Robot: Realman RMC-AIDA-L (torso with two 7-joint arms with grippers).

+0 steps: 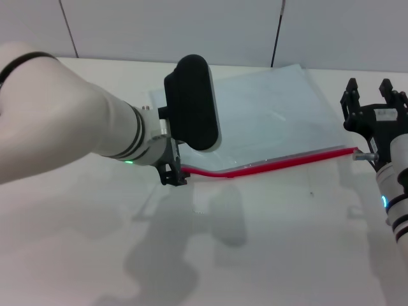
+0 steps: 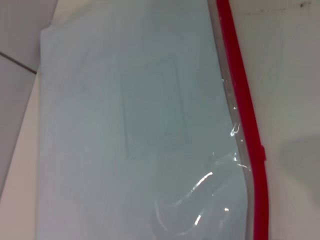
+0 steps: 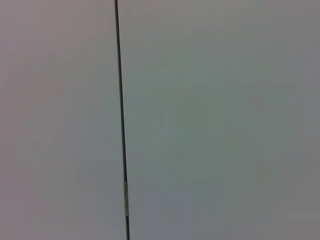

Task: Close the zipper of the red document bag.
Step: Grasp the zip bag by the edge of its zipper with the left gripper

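Observation:
The red document bag (image 1: 274,118) is a flat pale-blue translucent pouch lying on the white table. Its zipper (image 1: 280,162), a red strip, runs along the near long edge and sags in a shallow bend near its left end. My left gripper (image 1: 174,176) is low on the table at that left end, its dark fingers partly open where the strip runs into them. The left wrist view looks down on the bag (image 2: 135,125) and the zipper (image 2: 245,115), with creased plastic beside the strip. My right gripper (image 1: 368,89) stands open just past the zipper's right end, holding nothing.
A grey panelled wall (image 1: 191,29) rises behind the table's far edge; the right wrist view shows only this wall (image 3: 210,120) and a dark seam (image 3: 120,100). White tabletop (image 1: 268,242) spreads in front of the bag.

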